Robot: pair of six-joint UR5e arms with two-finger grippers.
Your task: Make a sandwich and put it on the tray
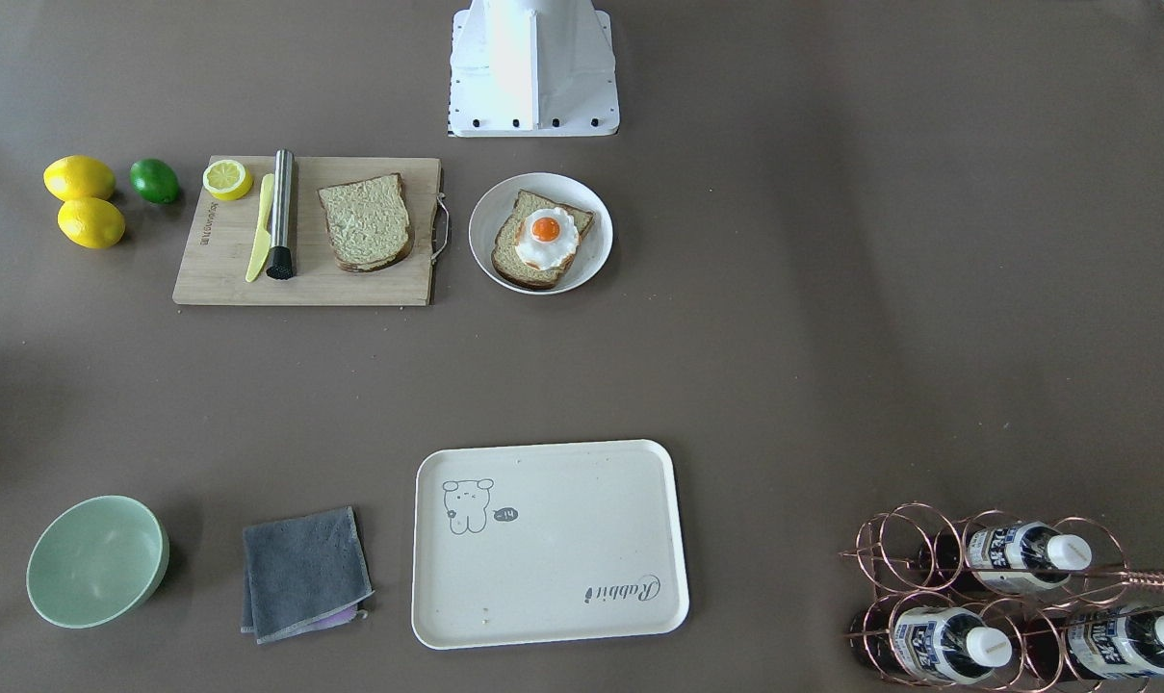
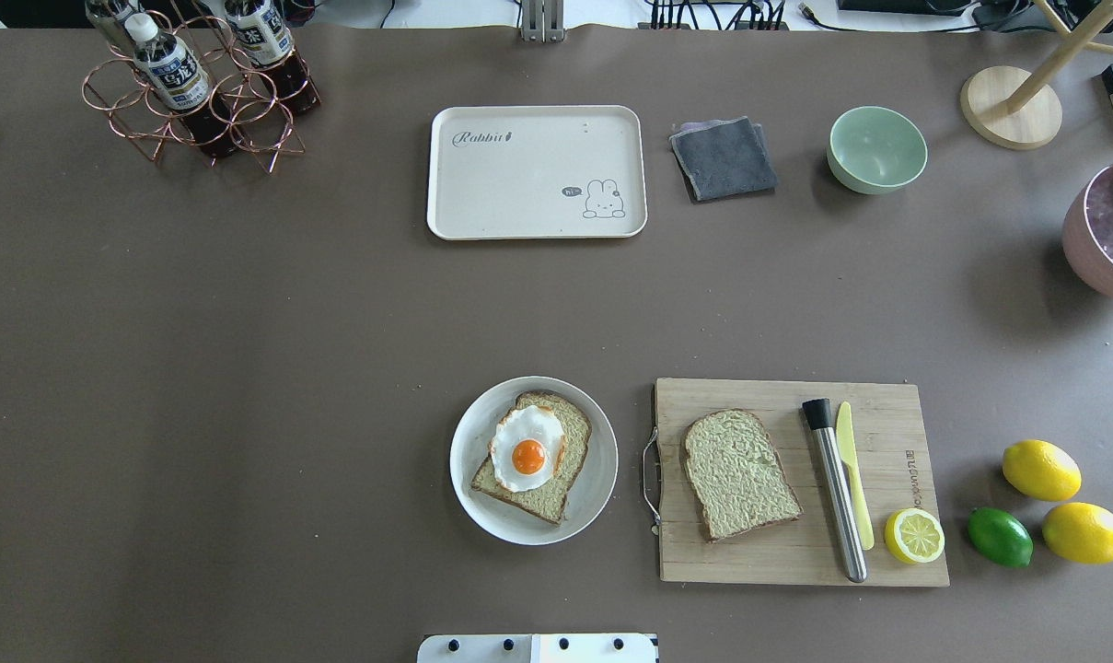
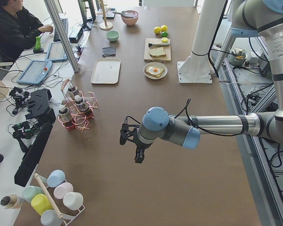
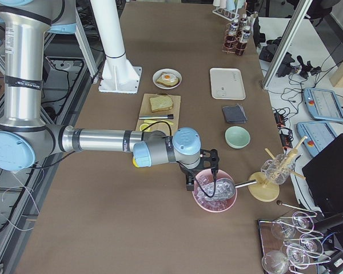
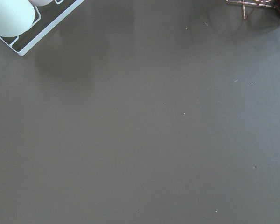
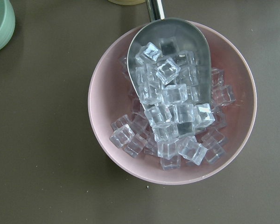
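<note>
One bread slice with a fried egg (image 2: 528,453) on top lies on a white plate (image 2: 596,497), near the robot base; it also shows in the front view (image 1: 545,236). A second bare bread slice (image 2: 738,474) lies on the wooden cutting board (image 2: 759,552). The cream tray (image 2: 519,184) lies bare across the table. My left gripper (image 3: 137,149) hangs over bare table far to the left, near the bottle rack. My right gripper (image 4: 201,174) hangs over a pink bowl of ice (image 6: 172,112). Both are open.
On the board lie a steel muddler (image 2: 835,488), a yellow knife (image 2: 852,479) and a lemon half (image 2: 913,536). Lemons (image 2: 1040,470) and a lime (image 2: 1000,537) sit beside it. A grey cloth (image 2: 724,158), green bowl (image 2: 876,149) and copper bottle rack (image 2: 197,87) stand along the far side.
</note>
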